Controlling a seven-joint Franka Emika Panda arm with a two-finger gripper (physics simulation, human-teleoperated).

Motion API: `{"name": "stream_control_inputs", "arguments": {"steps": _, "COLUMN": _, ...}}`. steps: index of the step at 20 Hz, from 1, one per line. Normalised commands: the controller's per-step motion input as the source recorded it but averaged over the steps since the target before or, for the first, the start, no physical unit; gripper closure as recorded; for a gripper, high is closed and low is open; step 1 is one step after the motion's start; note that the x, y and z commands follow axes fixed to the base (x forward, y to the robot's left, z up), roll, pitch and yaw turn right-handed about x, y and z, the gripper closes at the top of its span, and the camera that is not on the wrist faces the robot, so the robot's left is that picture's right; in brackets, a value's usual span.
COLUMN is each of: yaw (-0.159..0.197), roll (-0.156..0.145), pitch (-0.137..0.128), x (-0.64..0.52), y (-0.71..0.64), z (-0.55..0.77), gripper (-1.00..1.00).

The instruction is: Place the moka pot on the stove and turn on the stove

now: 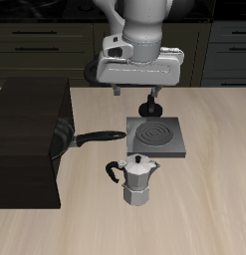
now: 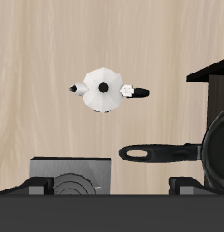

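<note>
Exterior view: moka pot [image 1: 140, 181] upright on surface [image 1: 194, 219], just in front of unlit stove [image 1: 154, 138]. Gripper [image 1: 134, 92] raised farther back, holding nothing; open. Pot handle pointing toward frying pan [image 1: 77, 139].

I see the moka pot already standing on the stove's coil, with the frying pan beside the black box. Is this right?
Not quite. The moka pot is not on the stove; it stands on the bare table, nearer the front edge than the stove, whose coil is dark and uncovered. The exterior view shows this. The frying pan sits partly inside the black box, not beside it.
</note>
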Motion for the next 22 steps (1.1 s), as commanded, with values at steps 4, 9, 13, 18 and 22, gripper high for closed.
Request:
{"name": "stream_control_inputs", "arguments": {"steps": 4, "yaw": 0.004, "roll": -0.002, "pitch": 0.013, "x": 0.19, "y": 0.17, "z": -0.06, "gripper": -1.00}}
{"name": "stream_control_inputs", "arguments": {"steps": 9, "yaw": 0.026, "roll": -0.033, "pitch": -0.020, "x": 0.18, "y": 0.07, "z": -0.03, "gripper": -1.00}}
{"name": "stream_control_inputs", "arguments": {"steps": 13, "yaw": -0.011, "roll": 0.010, "pitch": 0.003, "x": 0.14, "y": -0.01, "z": -0.07, "gripper": -1.00}}
{"name": "stream_control_inputs", "arguments": {"steps": 18, "yaw": -0.020, "roll": -0.006, "pitch": -0.008, "x": 0.15, "y": -0.03, "z": -0.08, "gripper": -1.00}}
{"name": "stream_control_inputs", "arguments": {"steps": 22, "yaw": 0.004, "roll": -0.016, "pitch": 0.004, "x": 0.15, "y": 0.00, "z": -0.09, "gripper": -1.00}}
